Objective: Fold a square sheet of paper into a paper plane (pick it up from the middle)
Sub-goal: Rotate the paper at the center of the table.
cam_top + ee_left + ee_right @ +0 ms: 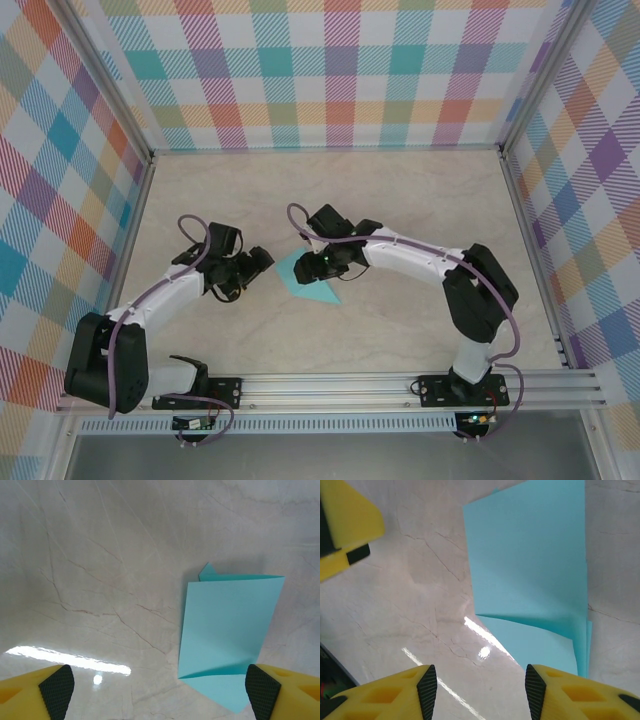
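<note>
Paper (227,625) lies flat, part-folded, beside the right finger of our wide-open left end effector (160,695) and just ahead of the half-spread, empty right end effector (481,690) — we should pin one side, crease slowly.

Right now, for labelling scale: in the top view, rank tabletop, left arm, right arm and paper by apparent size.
1. tabletop
2. right arm and left arm: too alike to rank
3. paper, partly covered

The paper (227,625) is plain turquoise, the table (400,200) beige with marble veins, the walls (340,70) pastel plaid, the fingers (580,697) yellow with black pads.
</note>
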